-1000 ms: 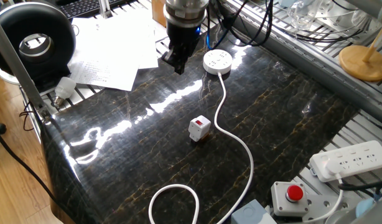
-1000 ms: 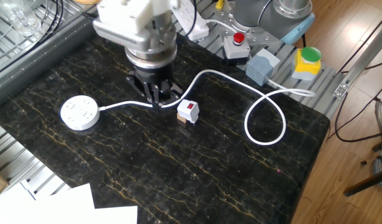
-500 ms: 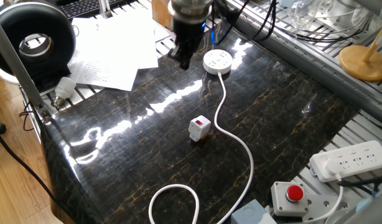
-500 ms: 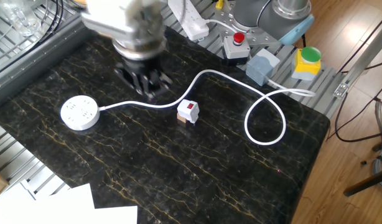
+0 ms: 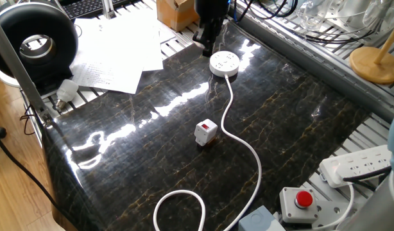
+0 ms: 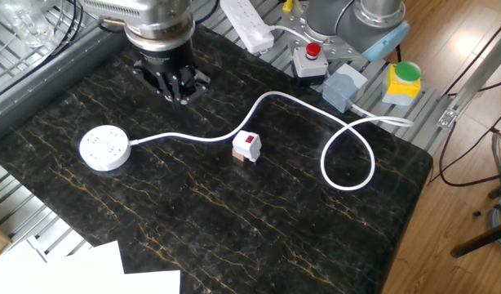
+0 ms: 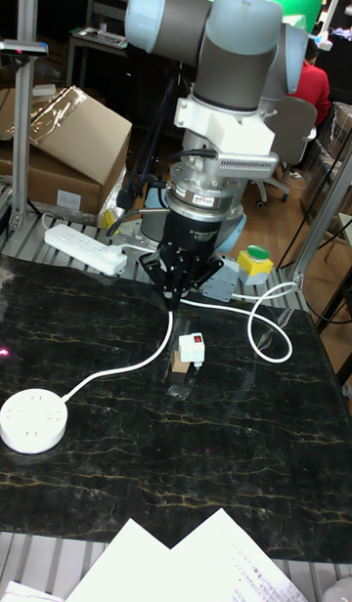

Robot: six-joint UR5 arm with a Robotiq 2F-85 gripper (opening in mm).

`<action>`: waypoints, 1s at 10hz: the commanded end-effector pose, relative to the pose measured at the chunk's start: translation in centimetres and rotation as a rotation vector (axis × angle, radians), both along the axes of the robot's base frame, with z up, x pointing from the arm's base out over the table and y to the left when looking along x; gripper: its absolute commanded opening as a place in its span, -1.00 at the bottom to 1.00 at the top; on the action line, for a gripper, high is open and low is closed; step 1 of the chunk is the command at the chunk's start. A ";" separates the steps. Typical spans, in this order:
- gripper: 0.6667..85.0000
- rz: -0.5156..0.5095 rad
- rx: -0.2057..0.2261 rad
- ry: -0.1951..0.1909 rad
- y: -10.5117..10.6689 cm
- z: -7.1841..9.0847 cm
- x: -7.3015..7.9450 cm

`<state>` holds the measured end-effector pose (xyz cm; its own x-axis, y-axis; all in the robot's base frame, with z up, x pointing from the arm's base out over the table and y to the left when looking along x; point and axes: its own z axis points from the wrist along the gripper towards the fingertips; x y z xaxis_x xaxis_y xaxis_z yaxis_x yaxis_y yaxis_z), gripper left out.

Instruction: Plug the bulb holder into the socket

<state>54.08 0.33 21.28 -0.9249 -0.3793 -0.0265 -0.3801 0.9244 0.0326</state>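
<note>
Dark marble-patterned tabletop (image 6: 234, 220) filled my screens. On it the bulb holder (image 6: 247, 146) stood upright, red patch showing, just beside the white cord (image 6: 201, 135). The socket (image 6: 104, 148) lay well apart at the cord's end. My gripper (image 6: 173, 88) hung empty above the table; its fingers seemed nearly together, but I could not tell. I could read no writing on the papers (image 5: 113, 48).

Dark two-finger gripper (image 6: 175, 86) at upper left of the frame, empty above the black marbled tabletop (image 6: 234, 212); round white puck-shaped socket (image 6: 104, 149) at left, its long white cord (image 6: 348, 151) looping right; small white boxy bulb holder (image 6: 247, 147) with red patch at centre, beside the cord.
</note>
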 end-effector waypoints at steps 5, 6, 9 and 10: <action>-0.99 0.010 0.017 -0.006 4.3 -0.9 -0.3; -0.99 -0.012 0.020 -0.007 5.3 -1.5 -0.2; -0.99 -0.066 -0.016 -0.043 7.7 -3.6 0.4; -0.99 -0.068 -0.022 -0.058 8.0 -4.3 0.9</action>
